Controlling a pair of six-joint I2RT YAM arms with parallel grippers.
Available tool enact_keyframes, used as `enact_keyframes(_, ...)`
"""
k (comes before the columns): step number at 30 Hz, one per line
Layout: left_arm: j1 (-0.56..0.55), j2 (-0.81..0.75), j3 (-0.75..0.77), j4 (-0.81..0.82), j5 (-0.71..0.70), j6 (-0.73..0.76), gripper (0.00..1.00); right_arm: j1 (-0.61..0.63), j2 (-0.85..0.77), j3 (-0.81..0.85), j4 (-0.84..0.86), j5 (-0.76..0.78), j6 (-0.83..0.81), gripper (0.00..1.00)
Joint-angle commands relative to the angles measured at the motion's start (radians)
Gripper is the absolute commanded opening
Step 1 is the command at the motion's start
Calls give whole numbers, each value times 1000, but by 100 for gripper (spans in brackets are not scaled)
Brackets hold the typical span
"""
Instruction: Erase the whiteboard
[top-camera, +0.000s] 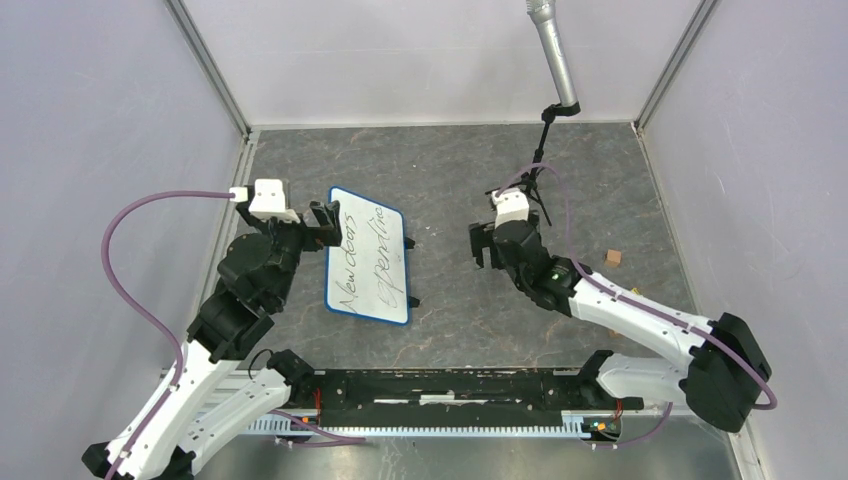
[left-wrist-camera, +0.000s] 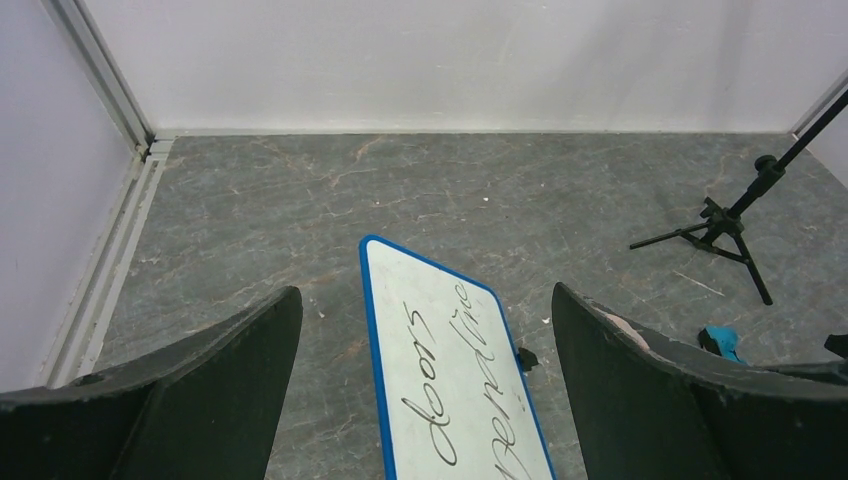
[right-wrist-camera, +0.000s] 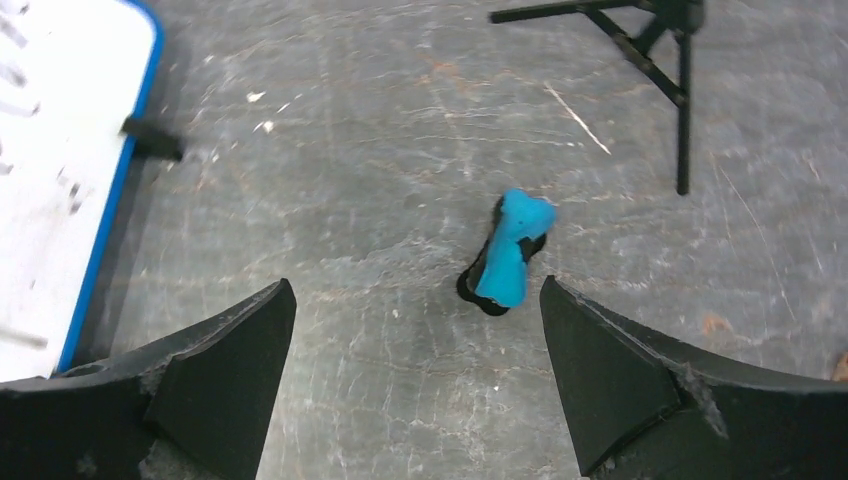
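The whiteboard (top-camera: 368, 255) stands tilted on the grey table, blue-rimmed, with black handwriting across its face. My left gripper (top-camera: 324, 219) hovers open over the board's far left corner; in the left wrist view the board (left-wrist-camera: 440, 400) runs between the spread fingers of that gripper (left-wrist-camera: 425, 300). My right gripper (top-camera: 481, 245) stands open to the right of the board. Below it, a small blue eraser (right-wrist-camera: 510, 250) with a black underside lies on the table just ahead of the open gripper (right-wrist-camera: 416, 288), touching neither finger. The board's edge (right-wrist-camera: 60, 150) shows at the left.
A black microphone tripod (top-camera: 545, 150) stands at the back right, close behind the right gripper, with its legs (right-wrist-camera: 650, 40) just beyond the eraser. A small brown block (top-camera: 614, 257) lies at the right. White walls enclose three sides; a black rail (top-camera: 440, 390) spans the near edge.
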Motion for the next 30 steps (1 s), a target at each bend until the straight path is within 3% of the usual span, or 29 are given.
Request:
enact_keyframes(1,7,-7,25,5,0,-25,100,-62,37,23,-17,140,200,98)
enact_keyframes(6,7,-12,24,7,-7,-28,100,-162,185,138,-244,240,352,98)
enact_keyframes(12,7,-21,15,13,-13,-34,100,-189,438,370,-436,195,260,98)
enact_keyframes(20,8,-6,20,8,-11,-35,100,-214,491,302,-301,91,229,96)
enact_keyframes(30,10,9,19,7,-16,-33,100,-263,530,248,-198,-21,250,70)
